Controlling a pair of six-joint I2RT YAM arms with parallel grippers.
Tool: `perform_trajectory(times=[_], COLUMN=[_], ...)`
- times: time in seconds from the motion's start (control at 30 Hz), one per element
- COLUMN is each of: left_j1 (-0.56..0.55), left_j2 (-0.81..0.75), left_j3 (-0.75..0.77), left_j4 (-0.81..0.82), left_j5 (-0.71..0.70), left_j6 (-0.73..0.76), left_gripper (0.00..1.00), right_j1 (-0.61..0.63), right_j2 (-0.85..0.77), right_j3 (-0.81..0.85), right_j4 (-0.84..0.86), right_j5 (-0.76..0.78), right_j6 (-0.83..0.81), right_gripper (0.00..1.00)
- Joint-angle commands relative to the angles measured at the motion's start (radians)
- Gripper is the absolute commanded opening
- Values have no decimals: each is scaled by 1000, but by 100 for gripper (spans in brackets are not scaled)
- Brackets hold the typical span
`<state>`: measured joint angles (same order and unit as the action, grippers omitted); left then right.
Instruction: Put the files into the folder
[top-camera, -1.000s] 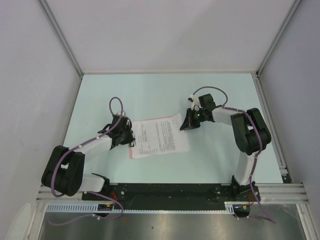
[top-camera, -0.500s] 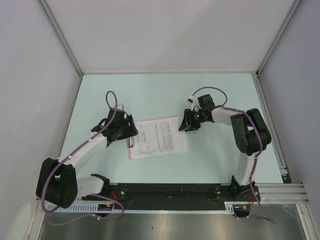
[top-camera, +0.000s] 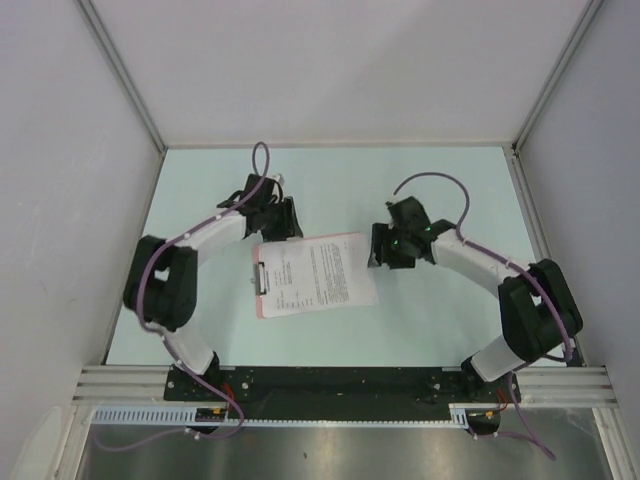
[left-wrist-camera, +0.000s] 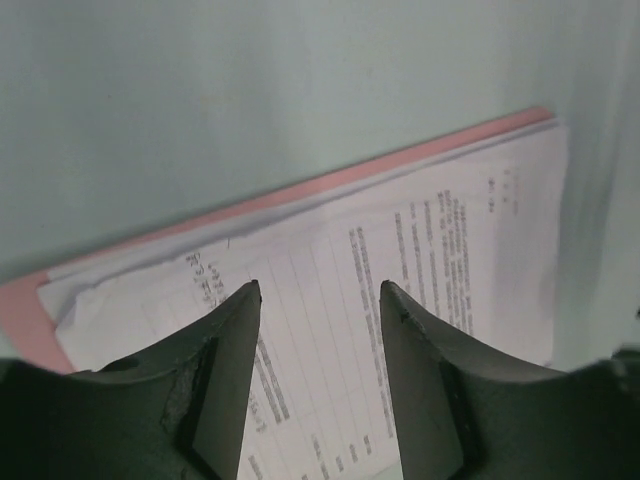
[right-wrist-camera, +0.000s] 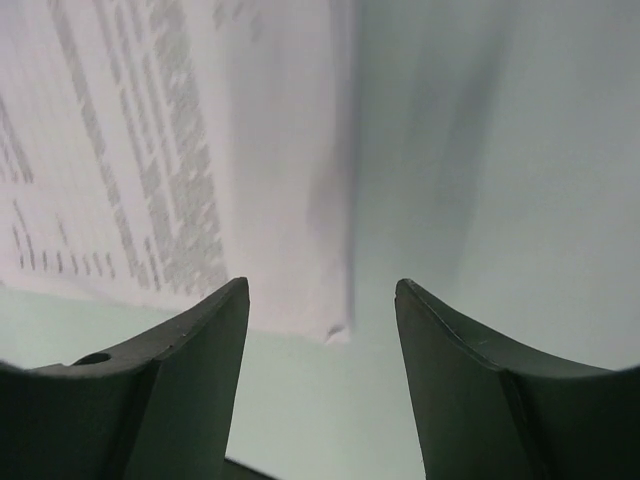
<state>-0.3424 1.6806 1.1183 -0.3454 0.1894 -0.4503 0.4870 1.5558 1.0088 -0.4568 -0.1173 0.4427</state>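
Note:
The files (top-camera: 318, 272) are white printed sheets lying flat on the pink folder (top-camera: 261, 303), whose edge shows along the stack's left side, with a small clip (top-camera: 260, 273) there. My left gripper (top-camera: 281, 222) hovers open just beyond the stack's far left corner. In the left wrist view its gripper (left-wrist-camera: 320, 288) is empty above the files (left-wrist-camera: 440, 250), with the folder (left-wrist-camera: 330, 182) showing as a pink strip. My right gripper (top-camera: 384, 250) is open beside the stack's right edge. In the right wrist view that gripper (right-wrist-camera: 320, 285) is empty, straddling a corner of the files (right-wrist-camera: 150, 140).
The pale green table (top-camera: 440, 320) is walled by grey panels on the left, back and right. A metal rail (top-camera: 340, 380) with both arm bases runs along the near edge.
Both grippers have opened and let go. The left arm swung from the folder's left edge round to its far left corner. The right elbow swung outward. The sheets settled flat.

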Motion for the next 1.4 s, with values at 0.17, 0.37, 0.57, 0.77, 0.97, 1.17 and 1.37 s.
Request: perform_trajectory(times=[0.17,0.37,0.57,0.77,0.97,1.17,1.37], left_j1=[6,49,72,79,77,-12,-289], left_j2=[264,116,-169,-462,-663,-616,-233], left_j3=[172,-84,-313,-327,-363,-391,-108], left_j4=[-59,6,37,-104,-61,159,137], left_j5=[-7,-62,-103,-185,-107,16,-189], left_j6=[-63,-162,-206,-121,-74,-145,-32], left_gripper=[56,56,58,64,66,67,70], right_j1=[464,558,572,526,487,350,205], right_j2=[-94,-30,70,156,234,98,-117], right_j3=[-131,-136,-138,-136,-70,-45,-71], right_j4=[136,207,322,426,540,353,135], right_j5=[228,240,186,148,64,103,205], right_j6=[338,378,363,297,151,175,146], right_gripper=[62,61,61,62,64,69,77])
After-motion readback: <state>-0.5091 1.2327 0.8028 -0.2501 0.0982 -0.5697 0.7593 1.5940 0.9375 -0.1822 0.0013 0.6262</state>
